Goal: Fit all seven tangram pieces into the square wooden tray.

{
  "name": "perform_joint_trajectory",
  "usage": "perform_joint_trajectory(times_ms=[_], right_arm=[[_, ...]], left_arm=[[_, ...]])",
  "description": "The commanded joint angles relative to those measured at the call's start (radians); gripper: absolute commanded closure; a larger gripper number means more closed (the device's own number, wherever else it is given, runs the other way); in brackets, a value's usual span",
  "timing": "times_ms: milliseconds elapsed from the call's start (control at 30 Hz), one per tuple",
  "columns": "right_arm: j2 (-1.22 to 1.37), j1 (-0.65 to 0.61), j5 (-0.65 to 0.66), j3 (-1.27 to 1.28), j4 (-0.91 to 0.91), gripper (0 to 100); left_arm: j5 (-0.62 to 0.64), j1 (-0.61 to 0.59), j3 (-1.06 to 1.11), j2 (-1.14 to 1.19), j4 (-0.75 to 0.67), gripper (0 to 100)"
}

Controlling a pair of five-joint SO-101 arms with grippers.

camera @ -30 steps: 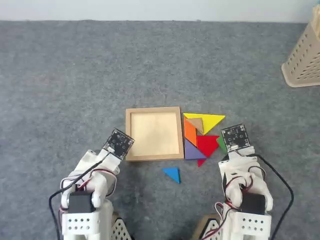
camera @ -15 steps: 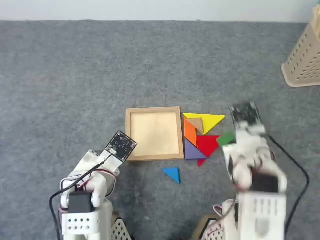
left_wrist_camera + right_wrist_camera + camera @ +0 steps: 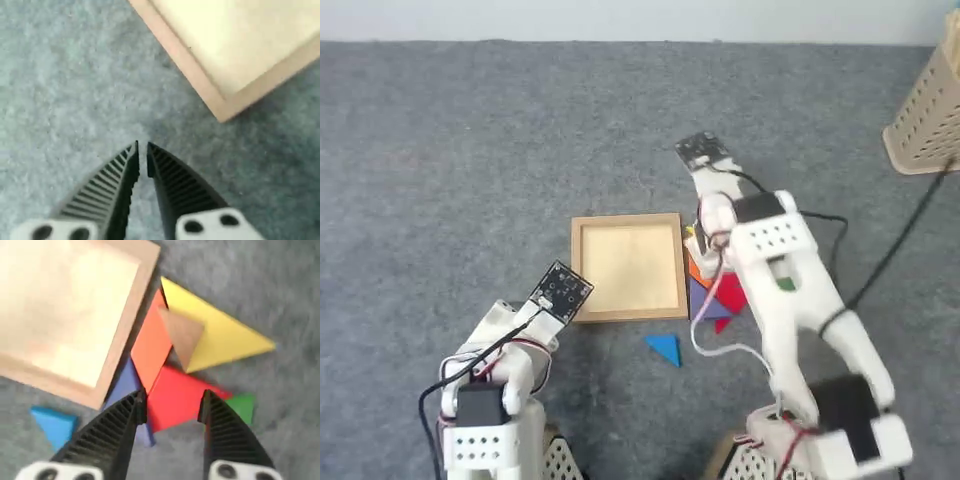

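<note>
Tray [image 3: 625, 219]: red piece [image 3: 180, 395] at its 3 o'clock, blue triangle [image 3: 664, 348] at 5 | your right gripper [image 3: 172, 396]: fingers spread above red piece | your left gripper [image 3: 142, 150]: fingers pressed together, tray's 7 o'clock

Seven tangram pieces [image 3: 220, 342], one tray [image 3: 625, 219]

Your left arm [image 3: 505, 360] sits folded close over its base, the wrist tipped forward and down. Your left gripper [image 3: 142, 146] points downward with its ribbed black fingers [image 3: 115, 185] drawn almost together, just a thin slit between the tips. Your right arm [image 3: 790, 290] is stretched well forward from its base and leans inward toward the left arm's side, the wrist bent steeply down. Your right gripper [image 3: 172, 400] hangs with its tips spread wide apart and grips nothing.
</note>
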Motion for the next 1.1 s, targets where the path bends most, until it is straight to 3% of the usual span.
perform_joint_trajectory(times_ms=[0,167,333,467,567,767,967,1067], right_arm=[[0.059,-0.004,0.221,-0.123,-0.015,73.5],[0.150,0.028,0.460,-0.143,-0.038,65.6],[0.263,0.027,0.493,-0.153,-0.145,65.8],[0.380,0.035,0.483,-0.210,-0.168,65.8],[0.452,0.071,0.407,-0.293,-0.168,66.0],[0.559,0.153,0.310,-0.436,-0.160,77.5],[0.596,0.217,0.275,-0.457,-0.160,78.8],[0.596,0.259,0.173,-0.457,-0.157,78.6]], left_arm=[[-0.012,-0.002,-0.010,-0.017,0.006,97],[-0.012,-0.002,-0.010,-0.017,0.006,97],[-0.012,-0.003,-0.010,-0.017,0.006,97],[-0.012,-0.002,-0.010,-0.017,0.006,97],[-0.012,-0.002,-0.010,-0.017,0.006,97],[-0.012,0.000,-0.010,-0.017,0.006,97],[-0.012,0.000,-0.010,-0.017,0.006,97],[-0.012,0.000,-0.010,-0.017,0.006,97]])
